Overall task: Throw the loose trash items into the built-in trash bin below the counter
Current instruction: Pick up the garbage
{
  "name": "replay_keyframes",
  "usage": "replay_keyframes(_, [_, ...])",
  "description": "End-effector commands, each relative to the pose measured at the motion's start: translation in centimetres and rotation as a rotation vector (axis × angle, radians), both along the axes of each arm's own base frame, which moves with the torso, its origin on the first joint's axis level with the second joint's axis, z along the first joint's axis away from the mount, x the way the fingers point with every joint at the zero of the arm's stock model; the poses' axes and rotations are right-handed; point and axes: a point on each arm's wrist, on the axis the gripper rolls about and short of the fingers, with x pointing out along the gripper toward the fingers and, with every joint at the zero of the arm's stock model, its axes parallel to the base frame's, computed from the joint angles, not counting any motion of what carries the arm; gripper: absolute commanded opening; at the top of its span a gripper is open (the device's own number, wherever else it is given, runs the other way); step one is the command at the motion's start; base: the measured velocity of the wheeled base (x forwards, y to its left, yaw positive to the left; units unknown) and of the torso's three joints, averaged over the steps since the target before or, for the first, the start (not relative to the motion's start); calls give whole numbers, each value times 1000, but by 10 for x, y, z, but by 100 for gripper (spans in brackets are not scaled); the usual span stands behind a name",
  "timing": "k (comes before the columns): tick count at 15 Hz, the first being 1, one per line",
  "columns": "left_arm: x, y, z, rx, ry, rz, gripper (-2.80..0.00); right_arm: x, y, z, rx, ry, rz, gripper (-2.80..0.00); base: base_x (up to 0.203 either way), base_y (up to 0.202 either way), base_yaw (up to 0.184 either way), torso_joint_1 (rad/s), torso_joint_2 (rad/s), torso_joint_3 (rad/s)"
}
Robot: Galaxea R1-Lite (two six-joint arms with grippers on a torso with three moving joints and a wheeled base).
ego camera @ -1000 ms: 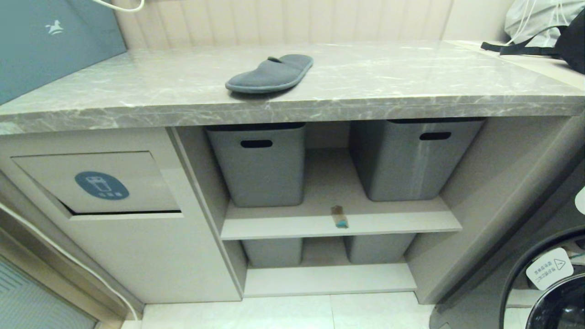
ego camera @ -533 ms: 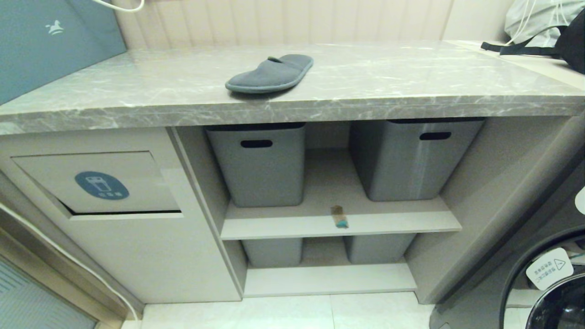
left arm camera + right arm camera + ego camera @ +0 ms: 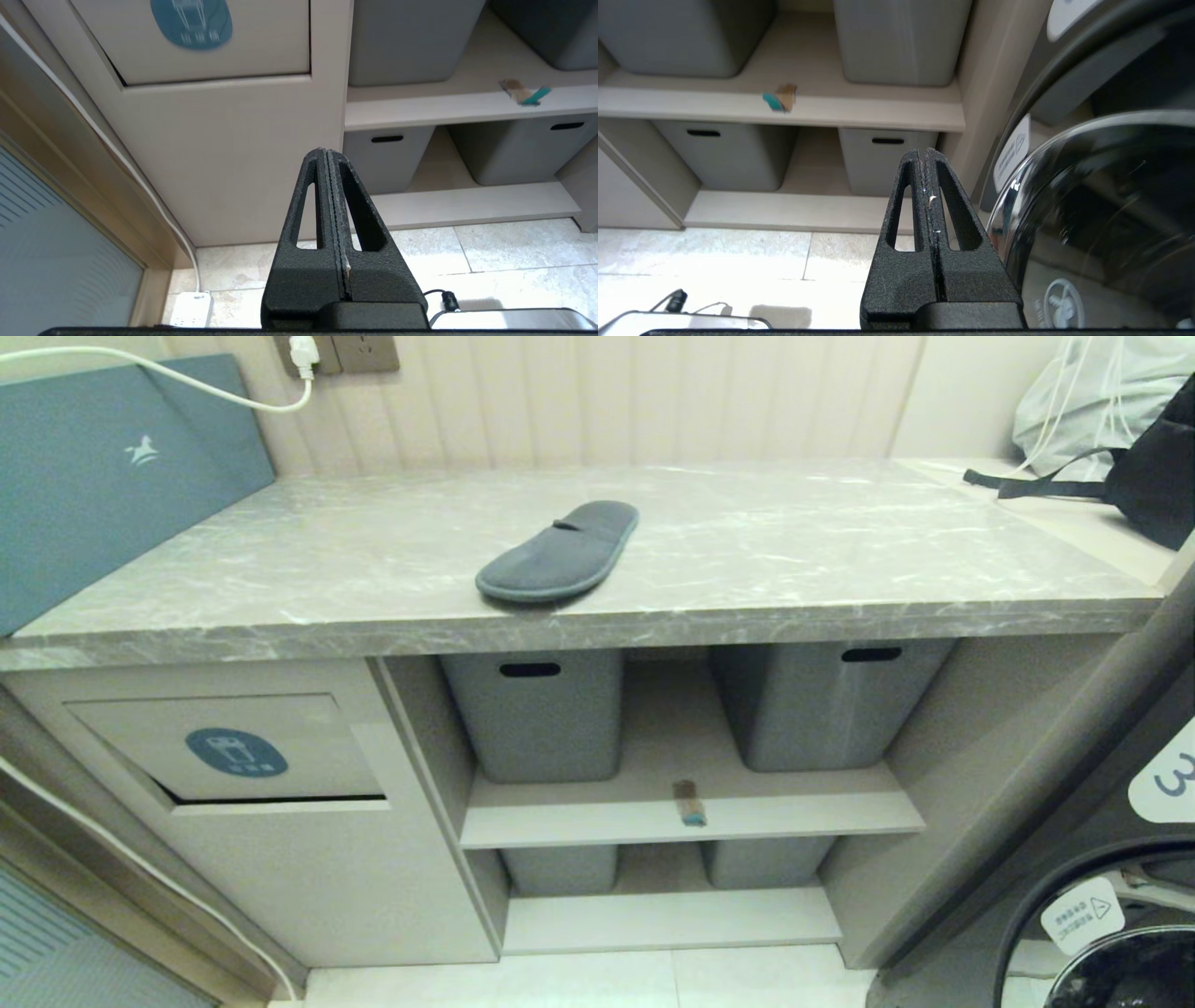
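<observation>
A flat grey slipper (image 3: pixel 558 553) lies on the grey marble counter (image 3: pixel 840 551), near its front edge. A small brown strip with a teal end (image 3: pixel 689 803) rests on the upper beige shelf (image 3: pixel 803 807) between two tubs; the strip also shows in the wrist views (image 3: pixel 523 91) (image 3: pixel 780 98). The built-in trash bin flap with its round blue sticker (image 3: pixel 235 752) sits in the cabinet front at the left, also visible as the flap (image 3: pixel 261 42) in the left wrist view. My left gripper (image 3: pixel 325 151) and right gripper (image 3: pixel 923 151) hang low near the floor, both shut and empty, outside the head view.
Grey tubs (image 3: pixel 541 714) (image 3: pixel 822 705) stand on the shelves. A washing machine door (image 3: pixel 1101 224) is close at the right. A teal box stands at the counter's left, a black bag (image 3: pixel 1148 476) at its right. A white power strip (image 3: pixel 189 308) lies on the floor.
The whole head view has shifted: the camera has risen, so more of the countertop and back wall shows. Slipper and strip have not moved.
</observation>
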Motion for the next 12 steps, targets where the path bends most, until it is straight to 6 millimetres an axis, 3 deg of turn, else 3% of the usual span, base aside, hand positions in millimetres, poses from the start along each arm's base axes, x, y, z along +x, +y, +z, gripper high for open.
replay_keyframes(1, [0,0,-1,0,4,-1,-280,0,0,0,-1,0,1,-280,0,0,0,190,-461,-280])
replay_keyframes(12, [0,0,-1,-22,1,4,-280,0,0,0,2,1,1,-280,0,0,0,213,-491,-282])
